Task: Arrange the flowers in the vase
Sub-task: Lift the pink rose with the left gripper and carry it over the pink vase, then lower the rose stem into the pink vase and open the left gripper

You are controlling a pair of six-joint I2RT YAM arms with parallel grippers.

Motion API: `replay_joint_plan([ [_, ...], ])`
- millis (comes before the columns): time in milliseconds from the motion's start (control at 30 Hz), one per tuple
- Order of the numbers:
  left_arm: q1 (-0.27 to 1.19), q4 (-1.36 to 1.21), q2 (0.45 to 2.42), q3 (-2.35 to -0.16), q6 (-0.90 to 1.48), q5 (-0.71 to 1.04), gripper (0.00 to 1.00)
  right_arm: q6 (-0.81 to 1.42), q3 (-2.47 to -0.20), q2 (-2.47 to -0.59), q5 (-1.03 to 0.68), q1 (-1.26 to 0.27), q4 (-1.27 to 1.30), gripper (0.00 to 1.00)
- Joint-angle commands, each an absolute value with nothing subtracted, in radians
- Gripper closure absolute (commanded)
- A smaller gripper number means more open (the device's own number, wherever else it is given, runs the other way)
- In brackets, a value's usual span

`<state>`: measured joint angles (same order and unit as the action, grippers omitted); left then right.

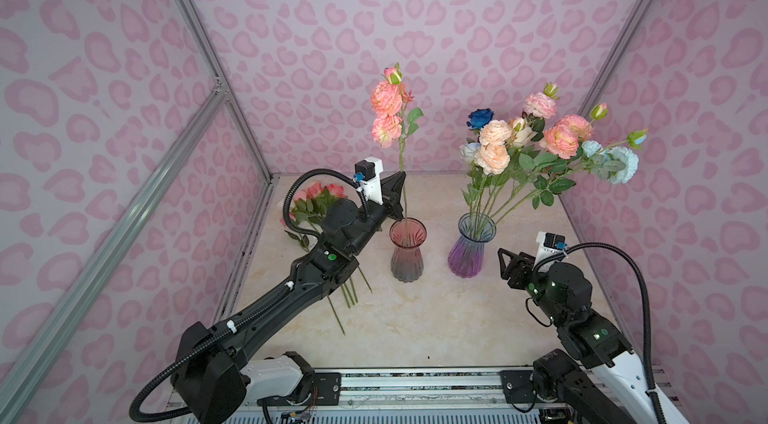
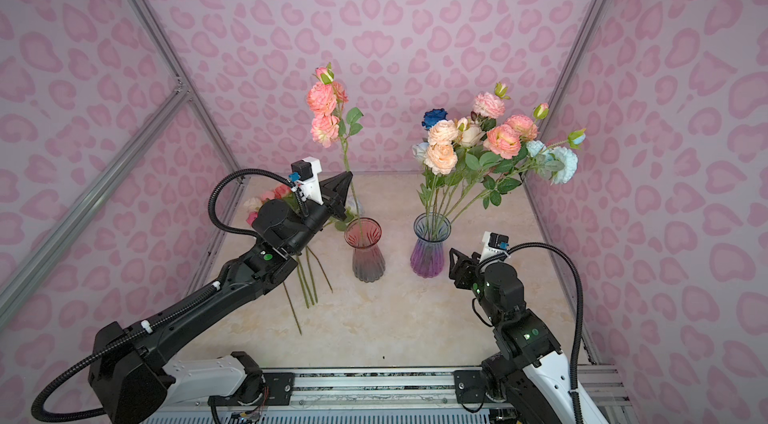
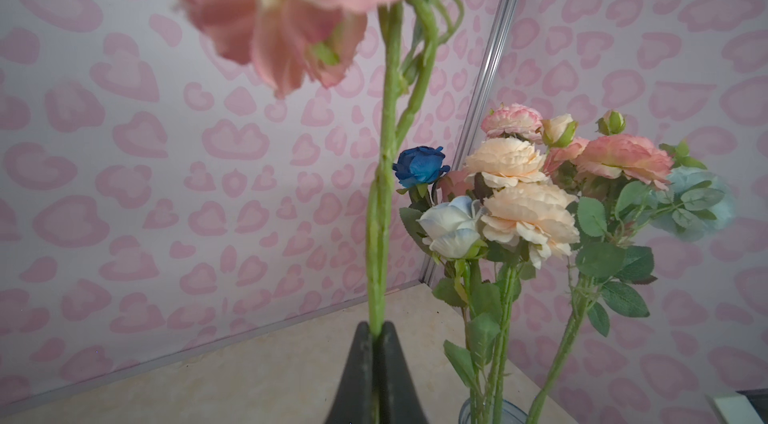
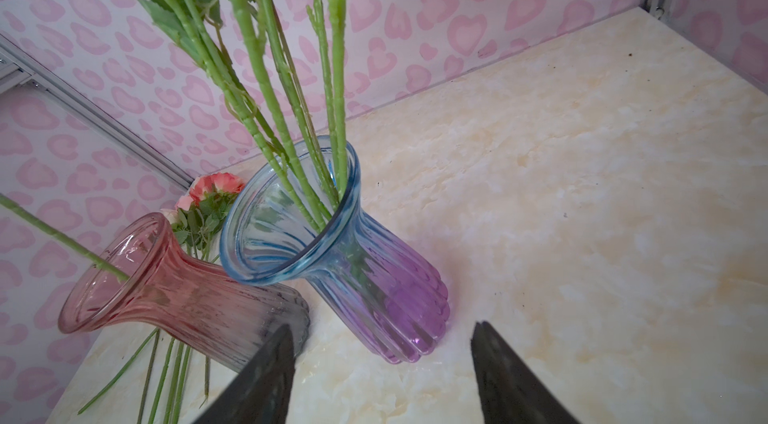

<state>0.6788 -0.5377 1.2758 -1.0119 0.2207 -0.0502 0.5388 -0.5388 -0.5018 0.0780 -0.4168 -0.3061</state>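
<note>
My left gripper [image 1: 400, 194] [image 2: 345, 194] [image 3: 376, 325] is shut on the green stem [image 3: 384, 193] of a tall pink flower branch [image 1: 386, 99] [image 2: 322, 100]. The branch stands almost upright, its lower end inside the red-to-grey glass vase [image 1: 407, 253] [image 2: 365, 253] [image 4: 166, 297]. Beside it, the blue-to-purple vase [image 1: 469, 253] [image 2: 430, 253] [image 4: 374, 276] holds several flowers [image 1: 540, 143] [image 2: 490, 143] [image 3: 528, 201] in peach, pink, cream, pale blue and deep blue. My right gripper [image 1: 504, 264] [image 2: 454, 268] [image 4: 382, 326] stays open and empty, well above the table beside the purple vase.
More pink flowers [image 1: 316, 197] [image 2: 270, 198] [image 4: 216, 185] lie on the marble table [image 1: 415, 326] at the back left, partly under my left arm, with their stems [image 1: 349, 297] pointing toward the front. Patterned walls close in the back and both sides.
</note>
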Motion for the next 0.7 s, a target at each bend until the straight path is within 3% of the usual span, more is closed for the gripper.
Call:
replay_joint_plan([
  [0,0.683,-0.558,1.291,-1.009,0.207,-0.064,0.97,0.542,-0.528,-0.492,0.093,-0.417,-0.316,0.32],
  [133,0.687,-0.555,1.293,-0.984,0.219,-0.068,0.96,0.537,-0.529,-0.507,0.088,-0.417,-0.310,0.32],
  [267,0.686,-0.485,1.297,-0.992,0.231,-0.090,0.74,0.537,-0.531,-0.529,0.077,-0.417,-0.298,0.31],
  [367,0.686,-0.442,1.292,-0.990,0.235,-0.093,0.68,0.536,-0.535,-0.534,0.079,-0.417,-0.296,0.32],
  [667,0.690,-0.368,1.181,-0.885,0.276,-0.129,0.67,0.546,-0.521,-0.520,0.076,-0.417,-0.293,0.32],
])
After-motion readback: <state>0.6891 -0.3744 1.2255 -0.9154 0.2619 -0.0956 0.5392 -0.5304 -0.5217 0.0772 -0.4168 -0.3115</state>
